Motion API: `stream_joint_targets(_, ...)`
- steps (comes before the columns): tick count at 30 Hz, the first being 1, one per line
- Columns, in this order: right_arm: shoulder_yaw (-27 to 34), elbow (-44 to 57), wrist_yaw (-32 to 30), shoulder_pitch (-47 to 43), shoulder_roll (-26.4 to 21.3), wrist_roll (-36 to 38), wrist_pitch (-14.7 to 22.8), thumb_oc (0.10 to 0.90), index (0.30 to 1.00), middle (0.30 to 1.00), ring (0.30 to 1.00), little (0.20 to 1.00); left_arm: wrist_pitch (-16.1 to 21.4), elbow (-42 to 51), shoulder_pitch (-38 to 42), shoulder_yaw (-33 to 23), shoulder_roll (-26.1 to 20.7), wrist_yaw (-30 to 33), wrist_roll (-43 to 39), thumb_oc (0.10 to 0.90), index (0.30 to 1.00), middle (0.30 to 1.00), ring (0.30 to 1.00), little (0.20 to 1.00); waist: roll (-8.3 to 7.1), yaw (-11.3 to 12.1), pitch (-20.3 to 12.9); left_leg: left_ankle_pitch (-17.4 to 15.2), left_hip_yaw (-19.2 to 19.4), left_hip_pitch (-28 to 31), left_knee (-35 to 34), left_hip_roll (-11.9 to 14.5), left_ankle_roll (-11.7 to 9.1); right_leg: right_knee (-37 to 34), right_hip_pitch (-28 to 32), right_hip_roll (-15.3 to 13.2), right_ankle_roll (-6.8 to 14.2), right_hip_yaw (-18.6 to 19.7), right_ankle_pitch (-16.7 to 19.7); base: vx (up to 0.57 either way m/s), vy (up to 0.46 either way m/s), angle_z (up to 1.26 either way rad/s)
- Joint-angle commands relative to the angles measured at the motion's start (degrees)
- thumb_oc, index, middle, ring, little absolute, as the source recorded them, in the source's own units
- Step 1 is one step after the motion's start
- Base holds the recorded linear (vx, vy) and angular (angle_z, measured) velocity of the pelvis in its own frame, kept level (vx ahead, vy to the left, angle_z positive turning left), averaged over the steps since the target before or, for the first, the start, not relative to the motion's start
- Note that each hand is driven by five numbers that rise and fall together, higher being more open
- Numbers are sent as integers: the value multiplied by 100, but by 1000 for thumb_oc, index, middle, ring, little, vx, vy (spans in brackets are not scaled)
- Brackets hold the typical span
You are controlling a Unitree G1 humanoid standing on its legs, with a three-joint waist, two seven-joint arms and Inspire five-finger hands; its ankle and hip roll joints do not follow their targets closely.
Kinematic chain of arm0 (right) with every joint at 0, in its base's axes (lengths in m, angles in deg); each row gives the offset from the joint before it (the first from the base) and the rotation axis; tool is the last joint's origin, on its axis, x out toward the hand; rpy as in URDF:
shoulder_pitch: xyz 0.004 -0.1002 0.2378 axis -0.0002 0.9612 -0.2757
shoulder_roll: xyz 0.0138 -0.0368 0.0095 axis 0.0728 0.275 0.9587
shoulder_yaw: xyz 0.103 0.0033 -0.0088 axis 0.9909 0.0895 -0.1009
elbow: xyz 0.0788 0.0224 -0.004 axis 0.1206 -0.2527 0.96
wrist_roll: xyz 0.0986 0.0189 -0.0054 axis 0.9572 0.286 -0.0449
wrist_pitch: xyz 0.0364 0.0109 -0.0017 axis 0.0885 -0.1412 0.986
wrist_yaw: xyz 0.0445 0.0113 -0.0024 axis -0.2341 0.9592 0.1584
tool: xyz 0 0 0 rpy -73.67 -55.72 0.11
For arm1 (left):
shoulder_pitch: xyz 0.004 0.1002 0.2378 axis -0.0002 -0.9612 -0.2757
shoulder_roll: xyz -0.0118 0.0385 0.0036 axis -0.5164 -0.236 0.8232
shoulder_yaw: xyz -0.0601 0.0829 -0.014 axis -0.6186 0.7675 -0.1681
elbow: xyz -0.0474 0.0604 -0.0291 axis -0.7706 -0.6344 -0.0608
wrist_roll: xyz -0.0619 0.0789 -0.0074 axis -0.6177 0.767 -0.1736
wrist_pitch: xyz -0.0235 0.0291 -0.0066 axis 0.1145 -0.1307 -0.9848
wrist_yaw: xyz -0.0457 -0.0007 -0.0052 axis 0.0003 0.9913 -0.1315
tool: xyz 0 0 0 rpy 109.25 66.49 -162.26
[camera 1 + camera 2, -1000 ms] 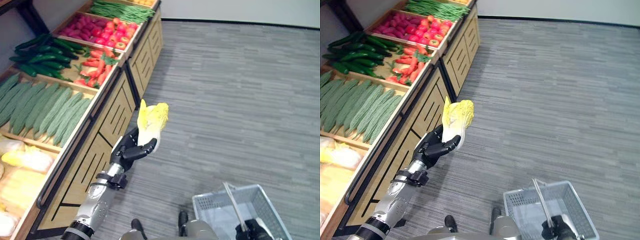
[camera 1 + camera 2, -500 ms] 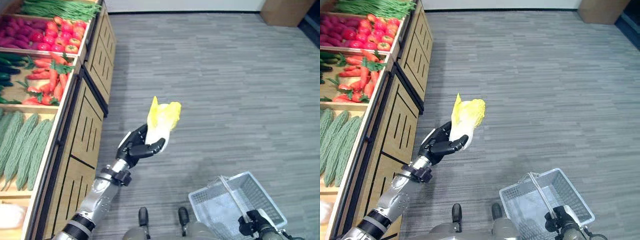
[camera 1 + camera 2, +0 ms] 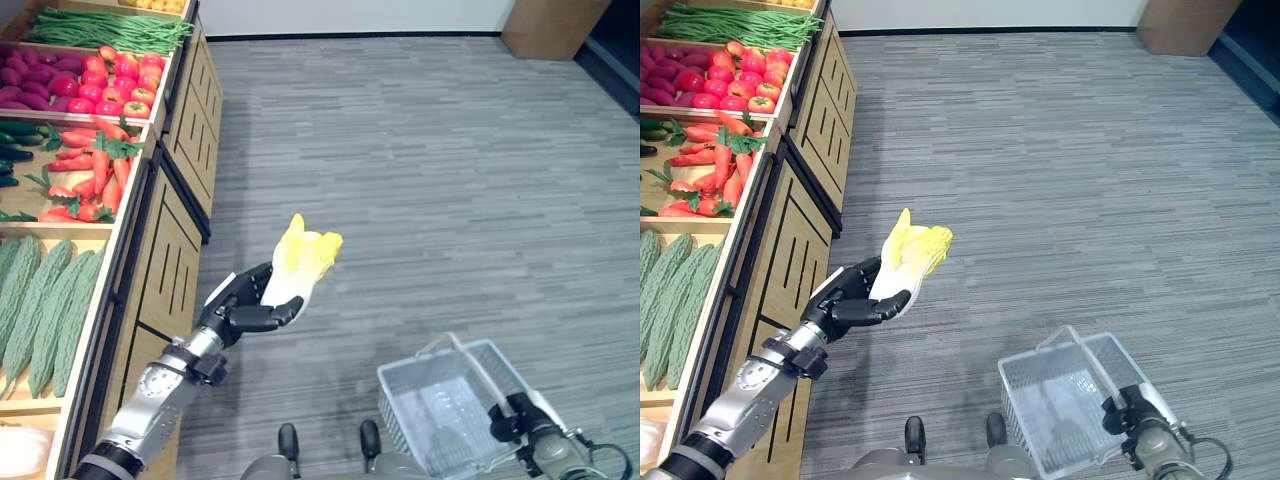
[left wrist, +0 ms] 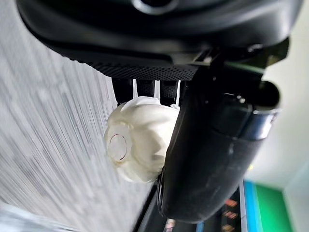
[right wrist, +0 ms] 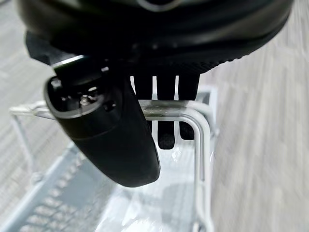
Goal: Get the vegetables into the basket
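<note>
My left hand (image 3: 243, 305) is shut on a pale yellow-white cabbage (image 3: 300, 262), holding it up over the grey floor, to the right of the wooden stand. The cabbage's white stem end (image 4: 137, 145) shows between the thumb and fingers in the left wrist view. A white wire basket (image 3: 435, 405) hangs low at the right, and my right hand (image 3: 530, 440) is shut on its handle (image 5: 193, 116). The basket looks empty. The cabbage is up and to the left of the basket.
A wooden produce stand (image 3: 160, 230) runs along the left with bins of green beans (image 3: 100, 30), red peppers and tomatoes (image 3: 90, 85), carrots (image 3: 90, 180) and bitter gourds (image 3: 45, 300). A brown box (image 3: 555, 25) stands at the far right on open floor.
The camera has swung a little. My left hand with the cabbage has dropped slightly toward the stand. The basket in my right hand has lifted and tilted.
</note>
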Motion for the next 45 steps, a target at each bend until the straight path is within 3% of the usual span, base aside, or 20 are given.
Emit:
stream_joint_targets(1,-293,759,-466,-650,-644,-1,465,400,300,300,300,300,791,648,628,23,-246,153,983,400,300,300,300,300,-239,47,-667,-74,36,-143,7,334,-441,19,-266,-458,540,-248,396,0,0,0)
stream_joint_targets(5,-468,1414,-474,-839,-845,-52,553,400,300,300,300,300,874,637,826,159,-439,295,1490,400,300,300,300,300,-209,25,-699,-101,81,-120,7,335,-448,19,-294,-464,567,-209,412,0,0,0)
stream_joint_targets(8,-677,2071,-490,-1191,-952,-52,641,400,300,300,300,300,1066,740,1279,421,-779,565,2315,400,300,300,300,300,-179,-8,-732,-117,117,-111,7,344,-459,19,-313,-465,584,-176,421,0,0,0)
stream_joint_targets(15,-827,2508,-546,-1589,-889,24,701,400,300,300,300,300,1326,996,1932,898,-1067,959,3366,400,300,300,300,300,-144,-42,-774,-139,145,-84,7,349,-464,19,-325,-467,597,-160,430,1,-5,-4)
stream_joint_targets(17,-951,2812,-627,-1783,-913,-12,785,400,300,300,300,300,1547,1047,2460,1298,-1054,1377,4317,400,300,300,300,300,-127,-86,-807,-152,157,-87,7,355,-476,19,-323,-471,604,-163,417,7,-16,-5)
stream_joint_targets(20,-1025,2951,-722,-1947,-889,-60,813,400,300,300,300,300,1661,1029,2889,1712,-996,1702,5157,400,300,300,300,300,-121,-106,-812,-161,147,-96,7,370,-479,19,-327,-473,606,-178,407,0,0,0)
stream_joint_targets(29,-973,3540,-914,-2410,-444,445,881,400,300,300,300,300,1678,795,3411,2402,-705,1830,5820,400,300,300,300,300,-74,-169,-811,-179,208,-81,7,389,-469,19,-367,-453,610,-117,411,2,-2,-3)
stream_joint_targets(38,-831,4622,-812,-2237,-224,839,1081,400,300,300,300,300,1577,185,3317,2588,-350,1927,6257,400,300,300,300,300,-91,-228,-840,-220,258,-7,7,414,-468,19,-337,-439,606,-78,374,11,2,-3)
stream_joint_targets(45,-653,5395,-681,-1958,-109,1145,1211,400,300,300,300,300,1278,-766,3133,2480,305,2161,6746,400,300,300,300,300,-119,-286,-888,-236,276,56,7,429,-463,19,-268,-429,584,-84,334,0,0,0)
